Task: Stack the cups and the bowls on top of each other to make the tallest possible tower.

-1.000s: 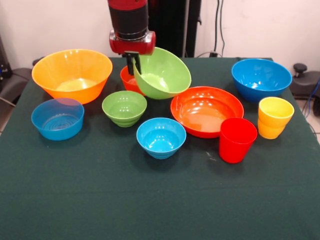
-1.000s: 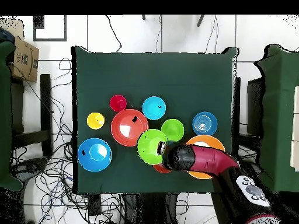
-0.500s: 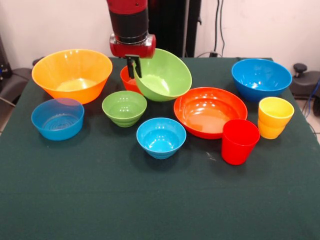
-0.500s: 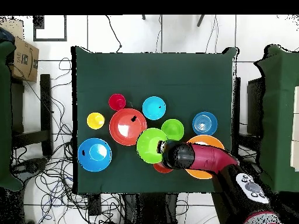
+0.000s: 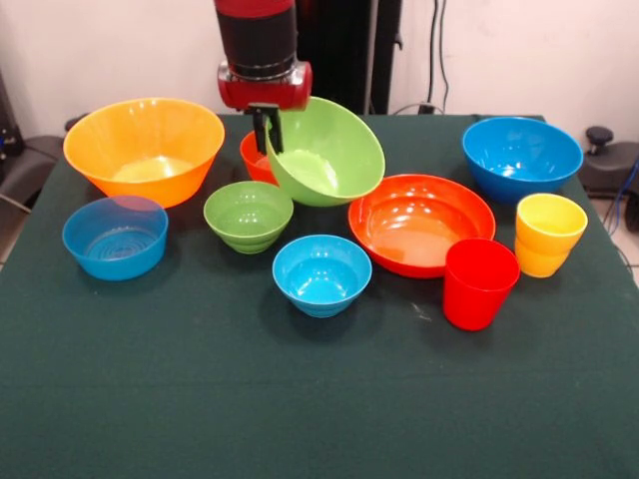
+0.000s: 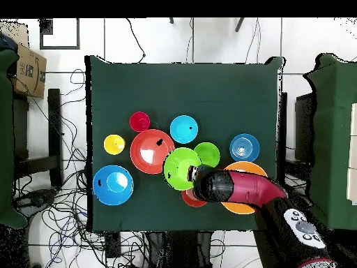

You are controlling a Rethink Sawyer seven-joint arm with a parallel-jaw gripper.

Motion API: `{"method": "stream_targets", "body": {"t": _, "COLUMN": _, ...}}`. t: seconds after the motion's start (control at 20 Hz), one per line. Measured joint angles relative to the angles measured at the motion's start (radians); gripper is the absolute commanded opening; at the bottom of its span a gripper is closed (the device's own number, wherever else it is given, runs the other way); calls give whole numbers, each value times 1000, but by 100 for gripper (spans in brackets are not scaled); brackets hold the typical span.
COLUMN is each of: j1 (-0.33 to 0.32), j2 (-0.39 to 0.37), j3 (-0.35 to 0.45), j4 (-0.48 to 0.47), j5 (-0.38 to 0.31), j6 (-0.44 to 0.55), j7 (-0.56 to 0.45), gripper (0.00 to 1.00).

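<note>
My gripper [image 5: 267, 130] is shut on the rim of a large green bowl [image 5: 327, 152] and holds it tilted, its opening toward the camera, beside a small red-orange bowl [image 5: 252, 156] and touching the wide red-orange bowl [image 5: 421, 222]. The green bowl shows in the overhead view [image 6: 181, 168]; the arm [image 6: 230, 187] covers the gripper there. A big orange-yellow bowl [image 5: 146, 148], a small green bowl [image 5: 249, 215], a pale blue bowl [image 5: 321, 272], a translucent blue bowl [image 5: 115, 236] and a large blue bowl [image 5: 521, 156] stand apart. The red cup [image 5: 477, 282] and yellow cup [image 5: 547, 234] stand at the right.
Everything stands on a dark green cloth-covered table [image 5: 300, 399]. Cables and a cardboard box [image 6: 28, 70] lie on the floor around the table.
The held green bowl has shifted slightly right and down toward the wide red-orange bowl, which with the red cup has slid a little to the right.
</note>
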Motion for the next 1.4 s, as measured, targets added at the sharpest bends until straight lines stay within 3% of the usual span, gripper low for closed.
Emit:
{"method": "stream_targets", "body": {"t": 0.75, "j1": -33, "j2": -175, "j3": 94, "j4": 19, "j5": 65, "j6": 64, "j7": 0, "gripper": 0}}
{"method": "stream_targets", "body": {"t": 1.05, "j1": -24, "j2": -157, "j3": 96, "j4": 16, "j5": 65, "j6": 68, "j7": 0, "gripper": 0}}
{"method": "stream_targets", "body": {"t": 1.4, "j1": 24, "j2": -65, "j3": 95, "j4": -4, "j5": 64, "j6": 47, "j7": 0, "gripper": 0}}
